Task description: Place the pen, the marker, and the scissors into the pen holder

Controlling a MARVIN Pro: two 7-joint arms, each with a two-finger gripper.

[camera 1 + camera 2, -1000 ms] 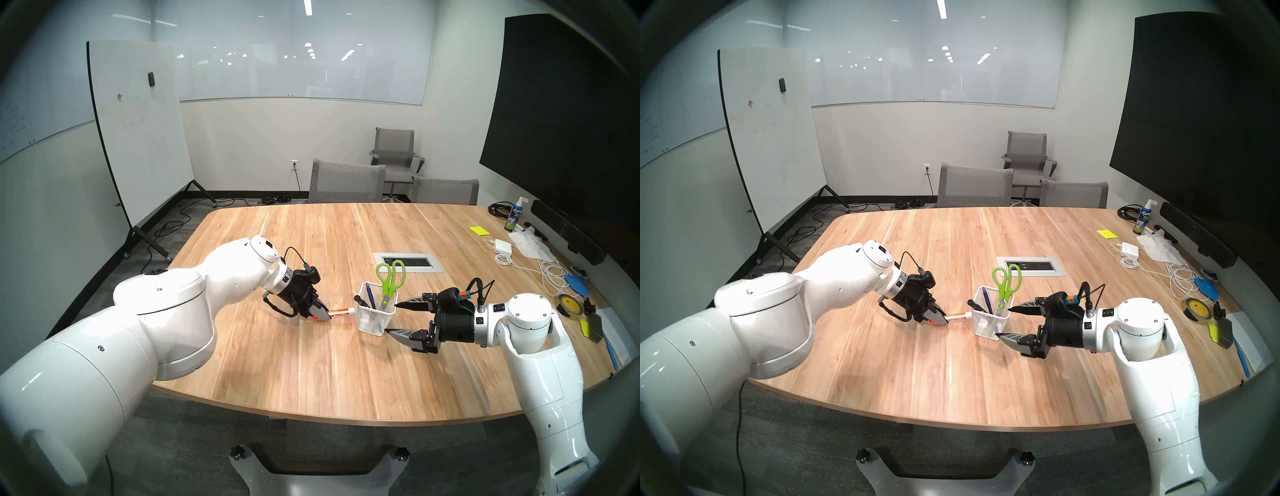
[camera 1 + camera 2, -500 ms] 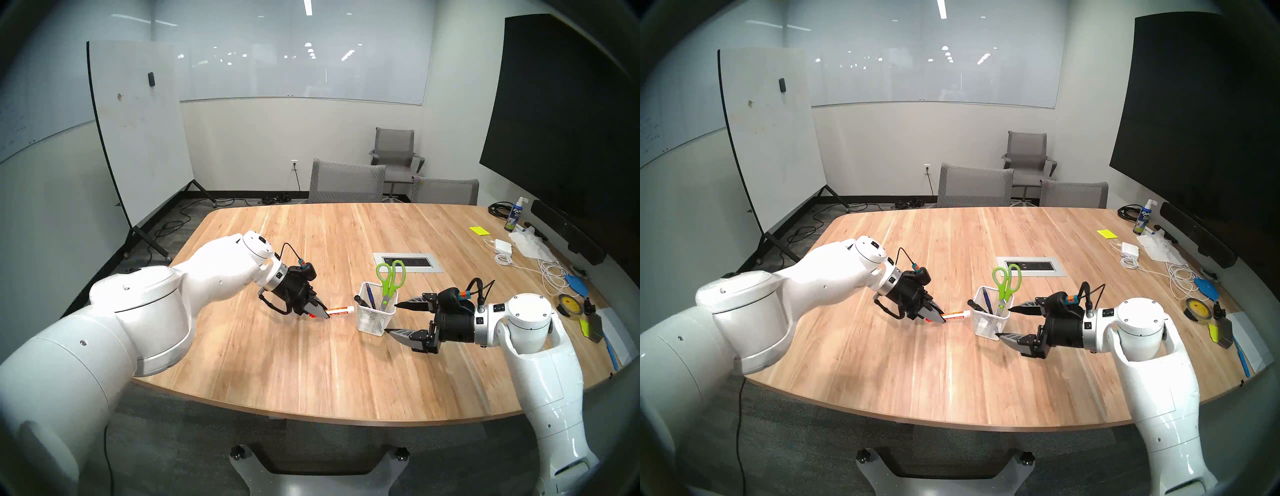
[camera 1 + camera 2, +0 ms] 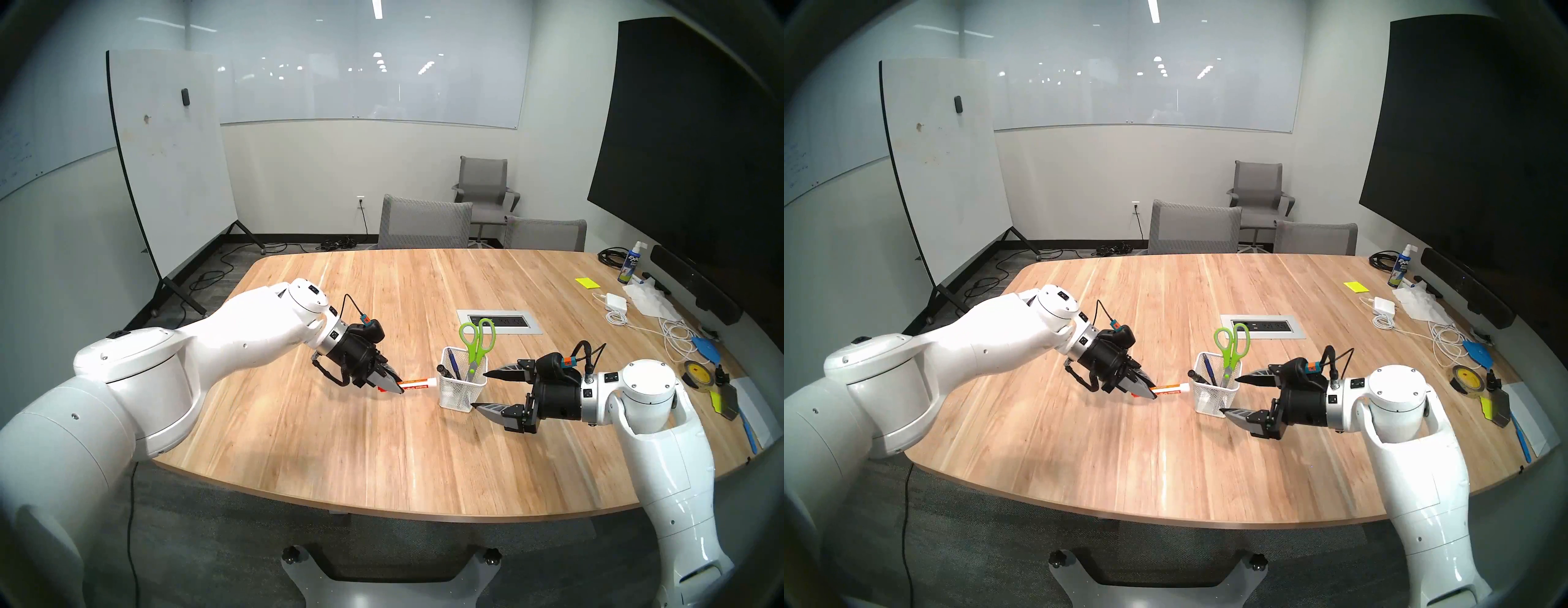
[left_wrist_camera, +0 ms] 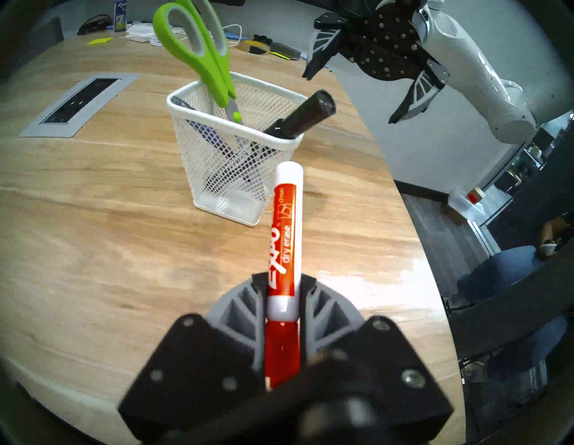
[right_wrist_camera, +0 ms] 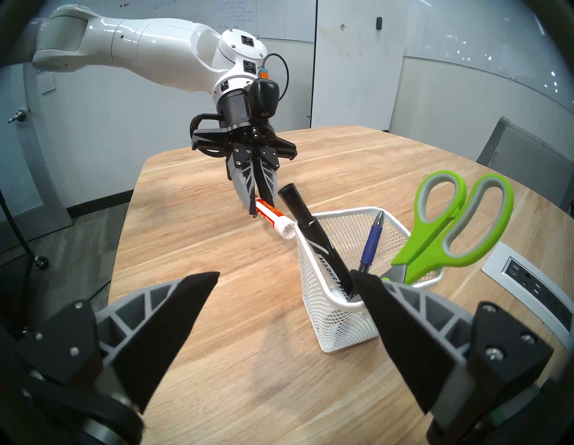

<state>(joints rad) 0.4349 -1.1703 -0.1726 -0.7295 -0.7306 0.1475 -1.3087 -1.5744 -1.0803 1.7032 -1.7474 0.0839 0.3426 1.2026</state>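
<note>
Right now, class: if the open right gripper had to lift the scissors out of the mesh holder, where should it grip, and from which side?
Probably the green loop handles of the scissors, approached from above: they stand clear above the pen holder rim, while the blades sit down inside the mesh.

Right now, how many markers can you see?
2: a black marker leaning in the pen holder, and an orange marker gripped in the left claw. Others may be hidden.
</note>
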